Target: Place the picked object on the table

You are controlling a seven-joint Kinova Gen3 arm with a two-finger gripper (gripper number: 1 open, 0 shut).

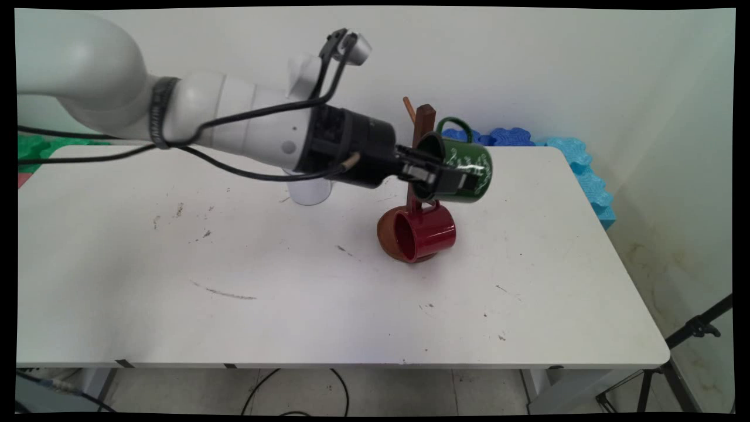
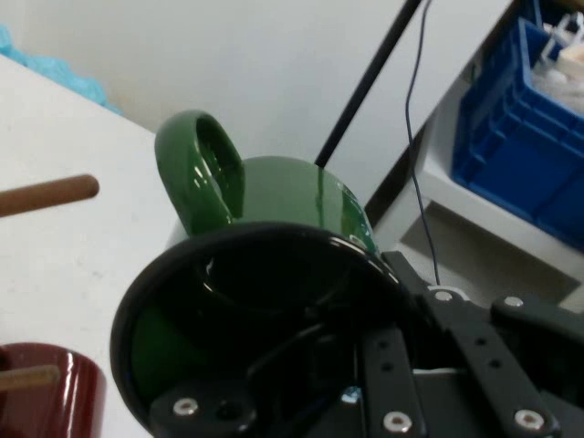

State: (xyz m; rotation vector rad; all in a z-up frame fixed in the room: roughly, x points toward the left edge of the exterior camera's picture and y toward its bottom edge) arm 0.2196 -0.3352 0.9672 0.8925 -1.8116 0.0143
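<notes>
My gripper (image 1: pixel 448 176) is shut on the rim of a green mug (image 1: pixel 466 164), held on its side in the air beside the top of a brown wooden mug tree (image 1: pixel 423 126). The mug's handle (image 1: pixel 456 123) points up, close to the tree's post and apart from its upper peg (image 1: pixel 408 109). In the hand view the green mug (image 2: pixel 274 219) fills the middle, one finger inside it and one outside, with a wooden peg (image 2: pixel 46 194) off to the left. A red mug (image 1: pixel 423 231) hangs on a lower peg just above the tree's round base.
A white cup (image 1: pixel 309 190) stands on the table (image 1: pixel 234 281) behind the arm. Blue foam pieces (image 1: pixel 580 170) lie along the far right edge, green ones (image 1: pixel 35 146) at far left. A tripod leg (image 1: pixel 691 331) stands off the table's right corner.
</notes>
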